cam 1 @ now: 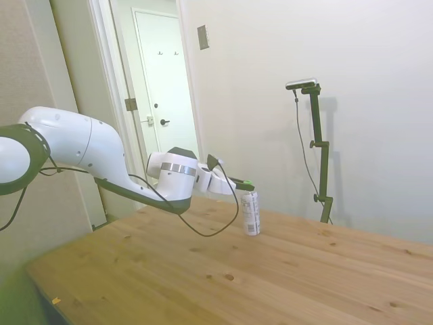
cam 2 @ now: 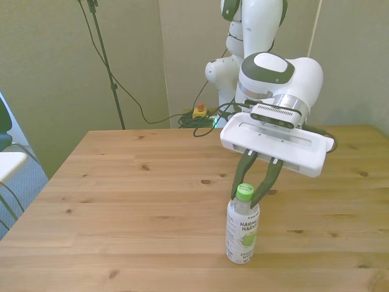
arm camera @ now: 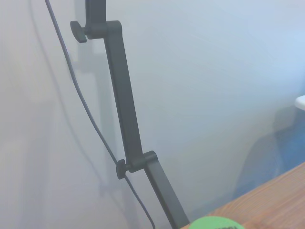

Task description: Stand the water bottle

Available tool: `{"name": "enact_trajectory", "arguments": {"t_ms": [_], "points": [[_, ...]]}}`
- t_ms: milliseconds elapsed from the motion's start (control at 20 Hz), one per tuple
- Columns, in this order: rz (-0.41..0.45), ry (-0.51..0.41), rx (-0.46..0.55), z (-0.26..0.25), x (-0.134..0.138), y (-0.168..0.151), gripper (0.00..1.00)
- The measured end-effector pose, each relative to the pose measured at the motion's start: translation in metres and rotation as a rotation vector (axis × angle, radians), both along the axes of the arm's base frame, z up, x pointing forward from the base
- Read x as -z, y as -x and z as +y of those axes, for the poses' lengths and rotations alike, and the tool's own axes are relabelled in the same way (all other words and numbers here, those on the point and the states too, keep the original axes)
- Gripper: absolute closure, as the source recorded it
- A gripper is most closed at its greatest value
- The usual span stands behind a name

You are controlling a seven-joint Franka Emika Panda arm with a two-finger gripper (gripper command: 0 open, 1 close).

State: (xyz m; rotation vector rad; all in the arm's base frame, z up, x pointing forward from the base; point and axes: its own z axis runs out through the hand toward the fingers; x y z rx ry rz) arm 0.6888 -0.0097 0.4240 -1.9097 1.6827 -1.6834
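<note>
The water bottle [cam 2: 242,234] stands upright on the wooden table [cam 2: 121,194], near its front edge in the front view. It is clear plastic with a green cap [cam 2: 244,191] and a white printed label. My gripper [cam 2: 245,199] reaches down at a slant from behind, and its two dark fingers [cam 2: 265,182] press against either side of the cap and neck. From the side, the bottle [cam 1: 251,215] stands under my gripper [cam 1: 249,188]. Only the cap's top [arm camera: 213,223] shows in the wrist view.
A red button box [cam 2: 199,110] and cables lie at the back edge of the table. A white chair edge [cam 2: 7,161] is at the front view's left. A door [cam 1: 162,88] stands behind the arm in the side view.
</note>
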Motion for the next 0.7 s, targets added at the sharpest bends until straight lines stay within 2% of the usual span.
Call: {"name": "enact_trajectory", "arguments": {"t_ms": [700], "points": [[0.020, -0.011, 0.007, -0.0046, 0.0030, 0.0090, 0.00]]}}
